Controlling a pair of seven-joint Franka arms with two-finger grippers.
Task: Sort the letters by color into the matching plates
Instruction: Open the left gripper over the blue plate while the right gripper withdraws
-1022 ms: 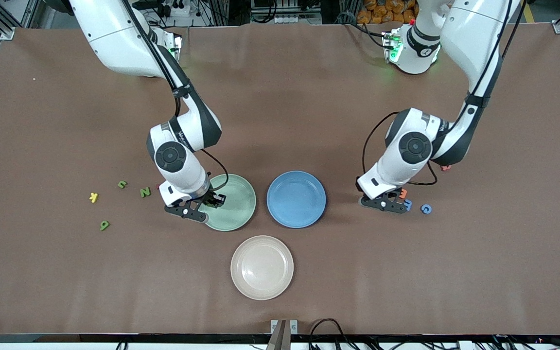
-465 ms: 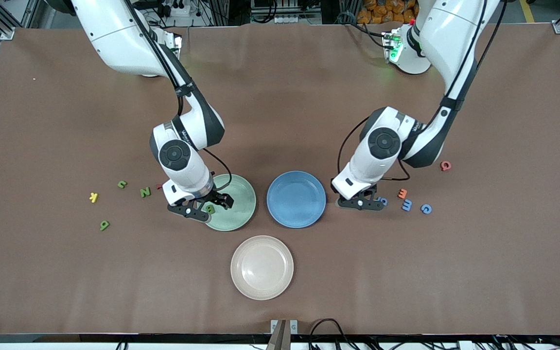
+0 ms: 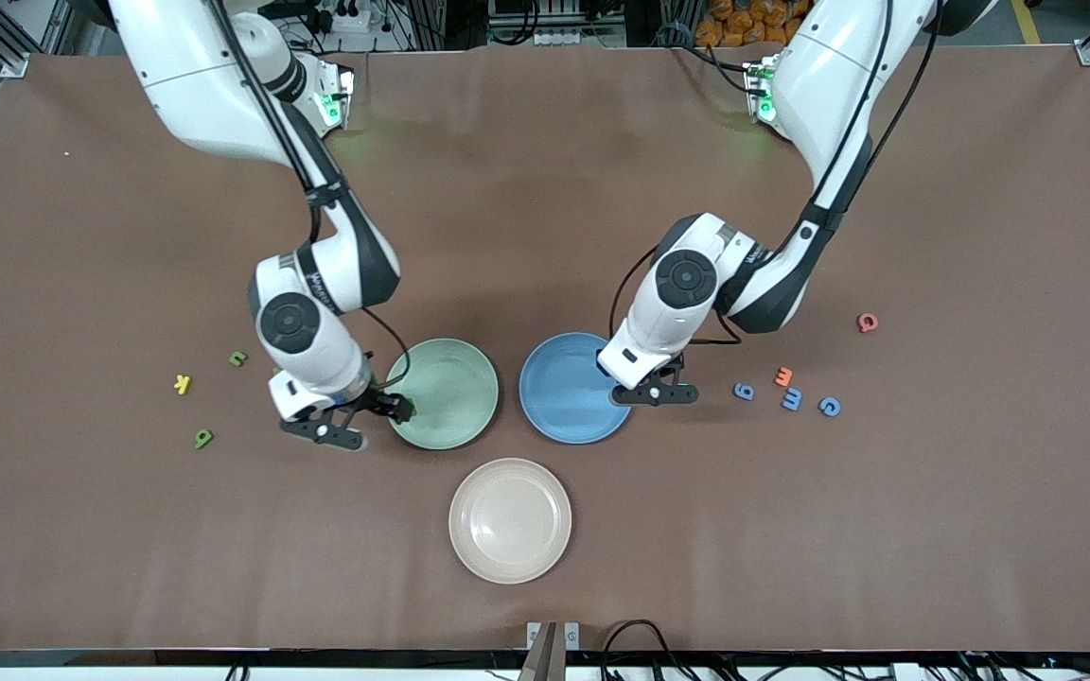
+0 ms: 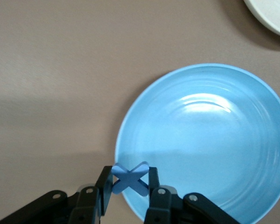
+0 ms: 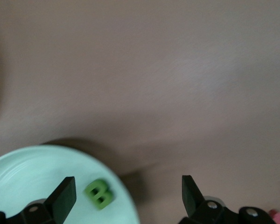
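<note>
At the right arm's end of the brown surface (image 3: pixel 545 236) lie a small yellow letter Y (image 3: pixel 183 383), a green digit piece (image 3: pixel 237 358) and a green 9-shaped piece (image 3: pixel 203 438). The right hand (image 3: pixel 367 423) hangs over the rim of the pale mint green round plate (image 3: pixel 455 416), fingers spread wide and holding nothing; a chunky green letter B (image 5: pixel 99 193) lies in that plate near its edge. Nearer the front camera sits a cream-beige round plate (image 3: pixel 510 520). The left hand (image 4: pixel 130 186) is over the edge of the mid blue round plate (image 3: pixel 559 392), pinching a small blue X-shaped letter (image 4: pixel 129 178). Toward the left arm's end lie a blue 9-shaped piece (image 3: pixel 744 391), an orange letter (image 3: pixel 782 376), a blue E-shaped letter (image 3: pixel 792 400), a blue C-shaped letter (image 3: pixel 829 406) and a red letter (image 3: pixel 868 323).
</note>
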